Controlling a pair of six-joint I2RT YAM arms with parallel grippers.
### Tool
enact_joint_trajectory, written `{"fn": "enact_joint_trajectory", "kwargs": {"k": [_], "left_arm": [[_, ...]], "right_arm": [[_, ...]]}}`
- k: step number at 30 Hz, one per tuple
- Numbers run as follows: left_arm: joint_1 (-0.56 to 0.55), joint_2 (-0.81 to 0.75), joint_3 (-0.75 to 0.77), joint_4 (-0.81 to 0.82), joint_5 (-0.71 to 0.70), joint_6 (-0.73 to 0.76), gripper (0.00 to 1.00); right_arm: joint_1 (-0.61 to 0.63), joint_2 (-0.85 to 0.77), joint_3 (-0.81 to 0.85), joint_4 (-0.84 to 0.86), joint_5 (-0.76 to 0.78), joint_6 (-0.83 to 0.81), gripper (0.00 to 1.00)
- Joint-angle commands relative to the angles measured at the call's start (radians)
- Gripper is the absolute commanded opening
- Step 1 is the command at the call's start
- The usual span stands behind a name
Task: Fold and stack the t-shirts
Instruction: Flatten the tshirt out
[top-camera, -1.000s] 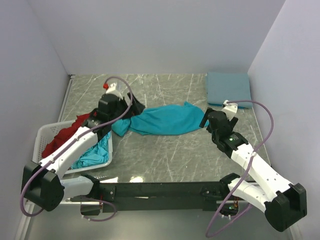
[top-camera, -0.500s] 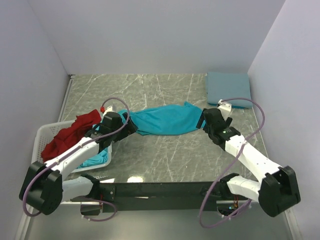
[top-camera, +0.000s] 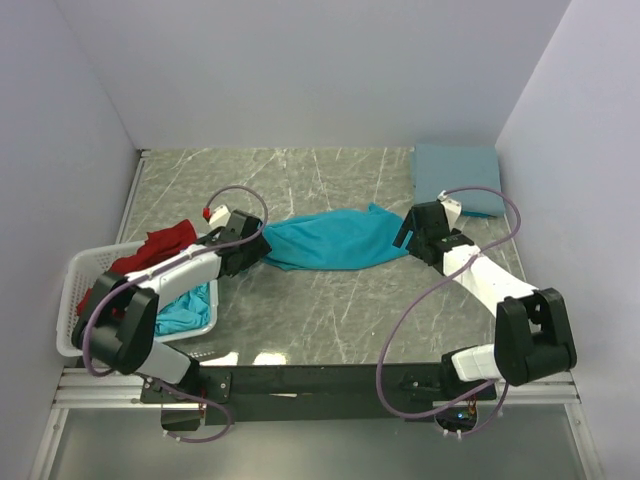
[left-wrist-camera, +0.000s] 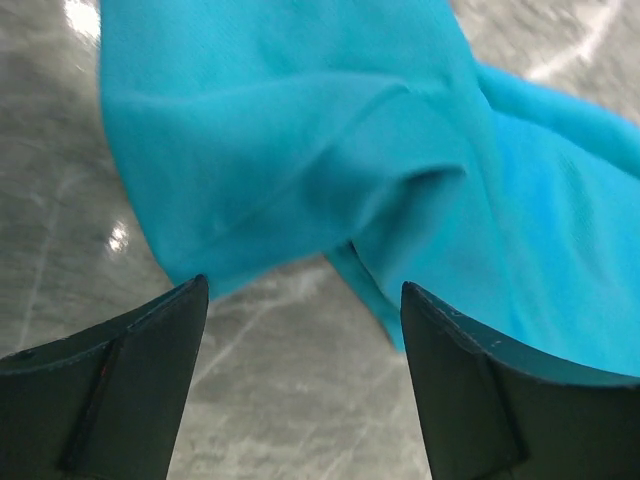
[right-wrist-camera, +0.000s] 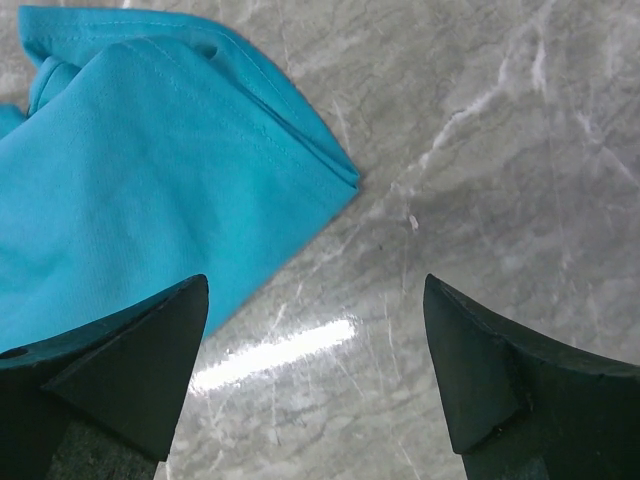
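A bright teal t-shirt (top-camera: 330, 240) lies stretched and crumpled across the middle of the table. My left gripper (top-camera: 256, 252) is open at its left end; in the left wrist view the shirt's bunched edge (left-wrist-camera: 330, 170) lies just ahead of the open fingers (left-wrist-camera: 120, 370), not held. My right gripper (top-camera: 410, 235) is open at the shirt's right end; the right wrist view shows the hemmed corner (right-wrist-camera: 180, 170) just ahead of the fingers (right-wrist-camera: 110, 360), untouched. A folded grey-blue t-shirt (top-camera: 458, 178) lies at the back right. A red t-shirt (top-camera: 155, 250) and another teal one (top-camera: 185, 310) lie in the basket.
The white lattice basket (top-camera: 78, 300) stands at the table's left edge, beside my left arm. Walls close in the table at left, back and right. The arms' black base rail (top-camera: 320, 380) runs along the near edge.
Both grippers have lowered to the table. The teal shirt still lies flat on the table. The left arm has swung down from near the basket.
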Motion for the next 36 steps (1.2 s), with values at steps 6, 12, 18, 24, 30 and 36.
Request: {"fn": "enact_joint_trajectory", "kwargs": {"k": [6, 12, 18, 24, 30, 36], "left_arm": [[0.019, 0.170, 0.100, -0.072, -0.083, -0.036, 0.74], [0.030, 0.204, 0.108, -0.029, -0.019, -0.002, 0.38], [0.032, 0.117, 0.059, 0.019, -0.029, 0.018, 0.01], [0.032, 0.077, 0.057, 0.017, -0.037, 0.032, 0.01], [0.032, 0.067, 0.064, 0.005, -0.036, 0.038, 0.01], [0.032, 0.015, 0.027, 0.069, -0.007, 0.062, 0.01]], "right_arm": [[-0.041, 0.121, 0.111, 0.046, -0.045, 0.009, 0.93], [-0.073, 0.216, 0.157, 0.049, -0.076, 0.011, 0.88], [-0.082, 0.352, 0.272, 0.031, -0.074, 0.000, 0.76], [-0.082, 0.464, 0.372, -0.023, -0.065, 0.025, 0.66], [-0.082, 0.477, 0.355, -0.075, -0.091, 0.045, 0.54], [-0.081, 0.435, 0.331, -0.136, -0.047, 0.063, 0.62]]}}
